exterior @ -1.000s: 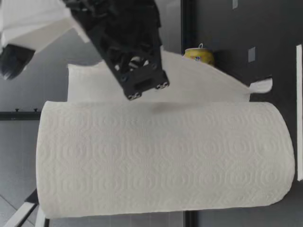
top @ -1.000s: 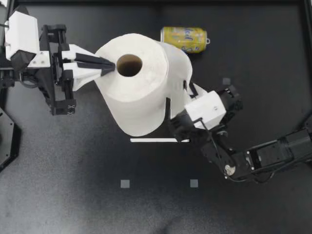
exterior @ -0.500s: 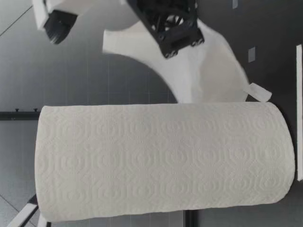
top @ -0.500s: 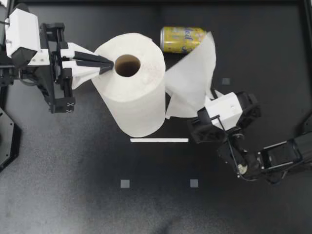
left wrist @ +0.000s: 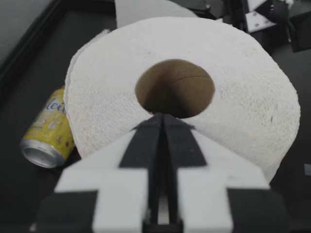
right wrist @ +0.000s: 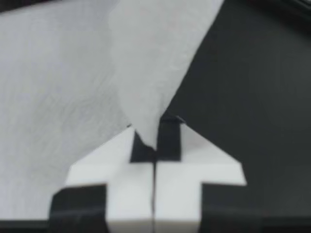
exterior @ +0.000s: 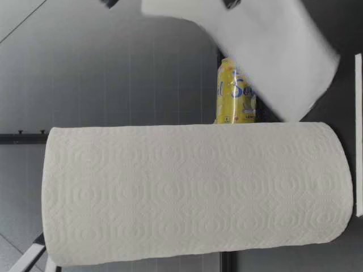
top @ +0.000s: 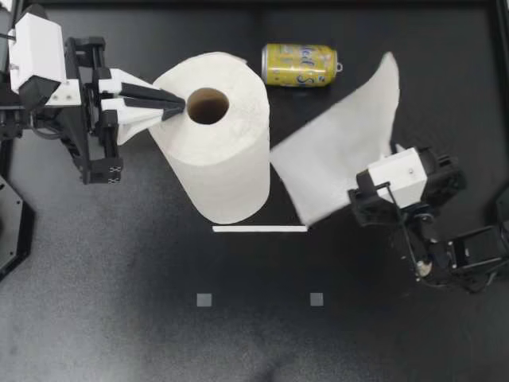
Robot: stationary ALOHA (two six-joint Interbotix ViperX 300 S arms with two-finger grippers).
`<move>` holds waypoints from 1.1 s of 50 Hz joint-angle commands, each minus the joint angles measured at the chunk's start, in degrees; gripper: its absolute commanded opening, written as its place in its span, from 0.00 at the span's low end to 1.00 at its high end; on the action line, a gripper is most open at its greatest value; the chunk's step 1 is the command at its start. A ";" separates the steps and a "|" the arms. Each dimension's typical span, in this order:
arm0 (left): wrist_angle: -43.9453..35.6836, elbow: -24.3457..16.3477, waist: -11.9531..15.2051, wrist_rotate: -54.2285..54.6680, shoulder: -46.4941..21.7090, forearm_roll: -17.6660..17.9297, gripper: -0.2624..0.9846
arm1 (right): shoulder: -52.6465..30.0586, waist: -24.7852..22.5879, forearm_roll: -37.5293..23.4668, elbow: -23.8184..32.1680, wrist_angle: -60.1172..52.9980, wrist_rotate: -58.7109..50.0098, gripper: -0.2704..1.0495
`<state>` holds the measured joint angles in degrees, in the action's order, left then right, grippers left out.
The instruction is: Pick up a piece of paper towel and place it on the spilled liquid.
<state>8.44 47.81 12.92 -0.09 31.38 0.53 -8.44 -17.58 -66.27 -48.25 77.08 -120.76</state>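
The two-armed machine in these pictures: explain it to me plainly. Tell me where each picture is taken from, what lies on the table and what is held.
It is a robot with two arms at a black table. One picture looks straight down from above, one looks across at table height, and one camera sits on each wrist, looking along that arm's hand. On the table stands a big white roll of paper towel, and behind it a yellow drink can lies on its side. My left hand is shut with nothing between its fingers, its tips at the top of the roll by the middle hole. My right hand is shut on a loose white sheet of paper towel, held beside the roll. I can make out no spilled liquid.
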 commanded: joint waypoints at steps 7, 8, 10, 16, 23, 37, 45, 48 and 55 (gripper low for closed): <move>3.78 1.23 0.62 0.62 -3.96 0.09 0.30 | 2.99 0.44 2.37 -3.34 0.70 0.53 0.13; 3.69 1.23 0.62 0.62 -3.96 0.09 0.30 | 3.43 0.44 2.20 -3.34 0.62 0.53 0.13; 3.60 1.14 0.62 0.62 -3.96 0.18 0.30 | 4.48 0.44 1.23 -3.34 -0.09 0.53 0.13; 1.67 1.32 0.62 0.53 -3.52 0.26 0.30 | 7.91 1.49 -3.16 -4.39 -5.36 0.44 0.13; -1.76 1.85 0.53 0.18 -2.64 1.14 0.30 | 11.60 6.42 -6.94 -6.86 -11.43 0.44 0.13; -2.64 2.20 0.00 0.26 -2.37 1.58 0.30 | 14.77 22.06 -14.77 -8.96 -27.77 5.27 0.13; -2.64 2.29 -0.44 0.35 -2.11 1.58 0.30 | 15.38 29.88 -14.77 -8.53 -38.06 16.17 0.13; -2.55 2.29 -0.44 0.35 -1.93 1.67 0.30 | 16.00 32.87 -13.80 -8.17 -41.40 20.65 0.13; -2.64 2.20 -0.44 0.53 -1.85 1.76 0.30 | 17.84 38.94 -11.60 -7.47 -46.05 30.76 0.13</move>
<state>5.01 48.43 12.48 -0.09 31.29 2.11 7.56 18.63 -78.75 -57.04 32.78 -93.43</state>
